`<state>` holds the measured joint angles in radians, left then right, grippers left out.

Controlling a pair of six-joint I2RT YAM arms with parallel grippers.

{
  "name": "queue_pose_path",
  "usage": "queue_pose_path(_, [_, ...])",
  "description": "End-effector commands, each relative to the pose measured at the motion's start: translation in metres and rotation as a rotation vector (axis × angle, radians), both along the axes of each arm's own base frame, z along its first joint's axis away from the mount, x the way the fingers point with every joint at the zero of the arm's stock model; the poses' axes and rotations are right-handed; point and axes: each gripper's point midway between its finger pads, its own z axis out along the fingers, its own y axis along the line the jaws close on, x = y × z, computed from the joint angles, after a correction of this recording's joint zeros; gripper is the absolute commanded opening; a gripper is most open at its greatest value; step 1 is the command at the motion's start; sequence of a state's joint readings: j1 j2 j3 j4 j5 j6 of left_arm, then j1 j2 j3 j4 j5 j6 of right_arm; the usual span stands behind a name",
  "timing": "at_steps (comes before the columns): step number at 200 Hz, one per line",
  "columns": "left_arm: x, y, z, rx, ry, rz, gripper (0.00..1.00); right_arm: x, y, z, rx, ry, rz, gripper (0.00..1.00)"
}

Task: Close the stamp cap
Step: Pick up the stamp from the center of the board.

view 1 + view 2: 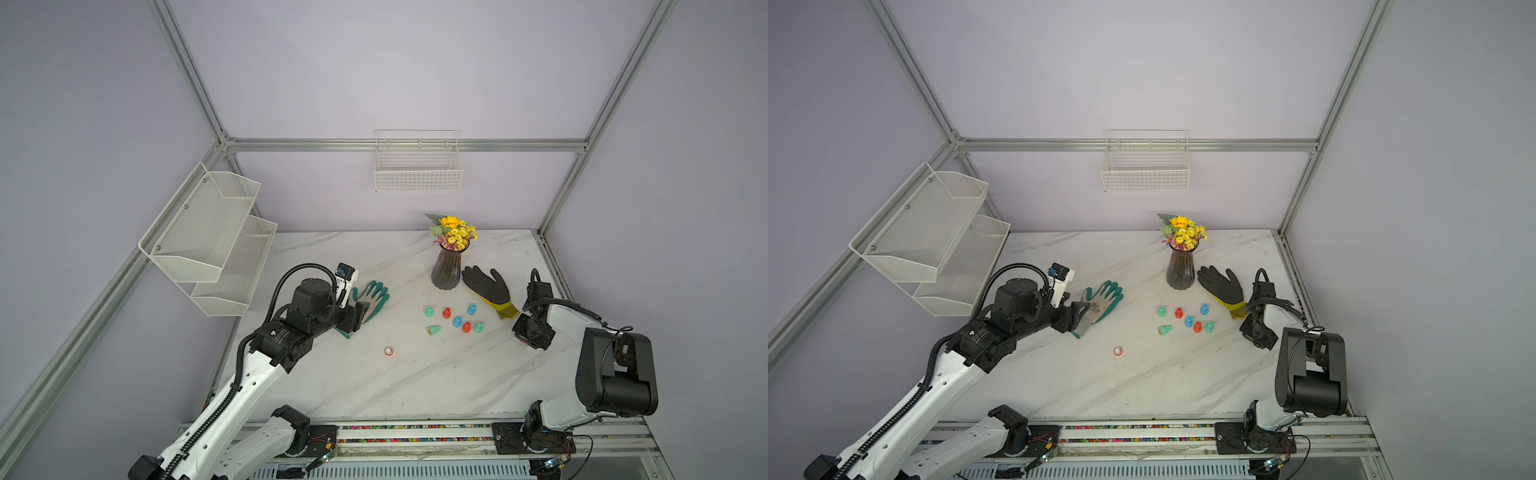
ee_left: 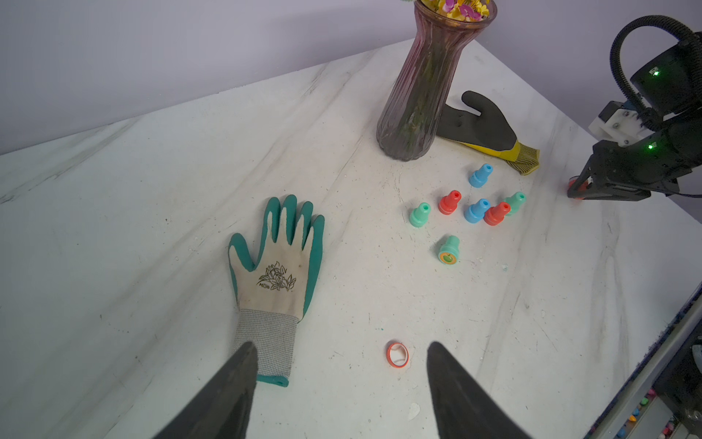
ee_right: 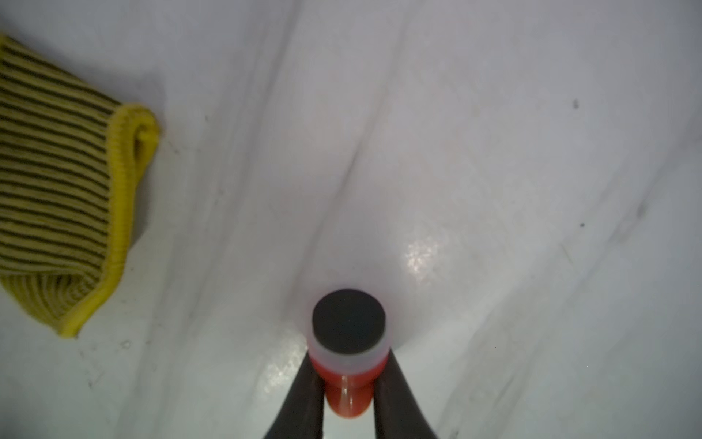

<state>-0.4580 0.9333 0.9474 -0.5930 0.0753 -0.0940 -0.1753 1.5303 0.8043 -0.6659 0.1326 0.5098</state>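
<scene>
Marble table [image 1: 374, 386], lilac walls: stamp gripped, cap loose.
In both top views your red cap [image 1: 388, 351] [image 1: 1118, 351] lies alone on bare marble, well apart from the right gripper [image 1: 527, 341], which sits low near the table's right edge by the black glove [image 1: 488, 286]. A cluster of small stamps [image 1: 453, 322] stands between cap and gripper, in front of the vase [image 1: 446, 270]. Left wrist: your left gripper [image 2: 338, 344] is spread wide and holds nothing, the cap shows on the table between its fingertips, and the green glove [image 2: 279, 266] lies beside. Right wrist: fingers [image 3: 304, 395] are clamped on the red stamp [image 3: 347, 395], black pad face bare, uncapped, close over the marble.
</scene>
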Motion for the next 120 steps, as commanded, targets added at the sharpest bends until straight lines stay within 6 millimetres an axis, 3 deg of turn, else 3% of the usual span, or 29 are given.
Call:
queue_pose_path(1, [0.003, 0.000, 0.020, -0.039, -0.043, 0.008, 0.70, 0.001, 0.001, -0.007, 0.015, 0.004, -0.001, 0.19])
queue_pose_path(33, [0.005, -0.001, 0.017, -0.036, -0.033, 0.010, 0.70, 0.005, 0.001, 0.006, 0.015, -0.033, 0.003, 0.14])
queue_pose_path(72, [0.008, -0.004, 0.013, -0.040, -0.019, 0.003, 0.69, 0.022, 0.009, 0.052, 0.029, -0.206, 0.066, 0.13])
queue_pose_path(101, [0.010, -0.009, 0.013, -0.061, -0.021, -0.013, 0.69, 0.039, 0.031, 0.095, 0.102, -0.430, 0.158, 0.10])
queue_pose_path(120, [0.011, -0.014, 0.018, -0.096, -0.028, -0.026, 0.68, 0.049, 0.060, 0.125, 0.183, -0.604, 0.257, 0.09])
